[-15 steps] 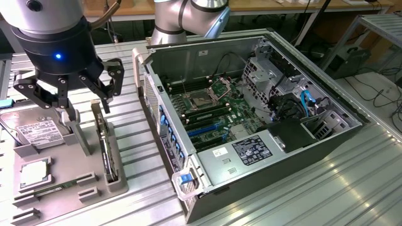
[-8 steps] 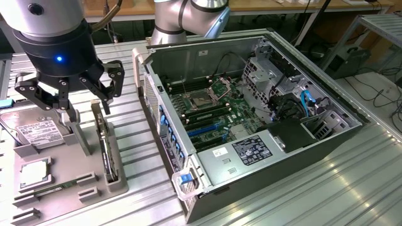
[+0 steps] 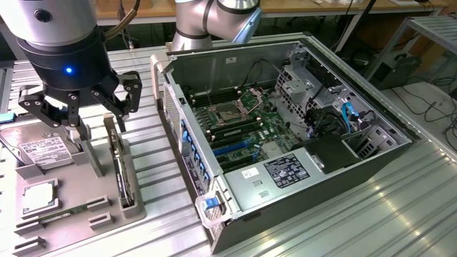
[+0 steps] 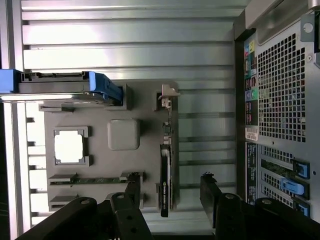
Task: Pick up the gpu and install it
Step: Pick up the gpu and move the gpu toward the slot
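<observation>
Tool point(image 3: 96, 126) spread wide above the gpu point(image 3: 120, 166) standing on edge in the gray holder point(image 3: 85, 203) on the table point(image 3: 171, 225); we judge an off-centre closing could tilt it and jam it in its slot.

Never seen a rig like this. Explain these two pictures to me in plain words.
The machine is a robot arm ending in a gripper, a claw for grasping. One picture comes from a camera standing off the arm; the other looks down from the arm's wrist. On the ribbed metal table sit an open computer case and a grey holder tray carrying parts: a hard drive and the gpu, a thin dark card standing on edge. The gripper is open and holds nothing; it hangs just above the gpu.
</observation>
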Robot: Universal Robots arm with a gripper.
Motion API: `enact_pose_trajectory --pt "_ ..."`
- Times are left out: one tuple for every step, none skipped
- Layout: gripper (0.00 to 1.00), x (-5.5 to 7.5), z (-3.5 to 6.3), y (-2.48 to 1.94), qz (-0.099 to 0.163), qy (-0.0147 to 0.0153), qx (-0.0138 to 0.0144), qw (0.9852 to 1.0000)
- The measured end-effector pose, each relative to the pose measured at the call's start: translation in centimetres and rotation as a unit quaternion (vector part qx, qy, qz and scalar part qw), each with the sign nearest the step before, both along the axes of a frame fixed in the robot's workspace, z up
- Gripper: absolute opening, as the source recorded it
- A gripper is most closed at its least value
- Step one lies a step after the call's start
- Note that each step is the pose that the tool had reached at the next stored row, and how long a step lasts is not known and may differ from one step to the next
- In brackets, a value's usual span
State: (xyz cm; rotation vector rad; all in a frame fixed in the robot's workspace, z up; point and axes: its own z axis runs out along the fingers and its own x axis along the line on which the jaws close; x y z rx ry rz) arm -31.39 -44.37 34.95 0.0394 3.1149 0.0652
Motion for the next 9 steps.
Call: enact_pose_trajectory --pt "0.60 0.00 -0.05 0.00 0.000 0.0000 0.0000 1.0000" --pt "0.60 0.00 -0.09 -0.01 0.000 0.0000 0.0001 1.0000" --pt "0.60 0.00 -0.15 -0.02 0.000 0.0000 0.0001 1.0000" --pt "0.60 0.00 -0.19 -0.03 0.000 0.0000 0.0001 1.0000" --pt "0.60 0.00 -0.23 -0.04 0.000 0.0000 0.0001 1.0000" --pt "0.60 0.00 -0.28 -0.05 0.000 0.0000 0.0002 1.0000" --pt "0.60 0.00 -0.34 -0.06 0.000 0.0000 0.0003 1.0000" --pt "0.60 0.00 -0.39 -0.07 0.000 0.0000 0.0004 1.0000" --pt "0.60 0.00 -0.44 -0.08 0.000 0.0000 0.0004 1.0000"
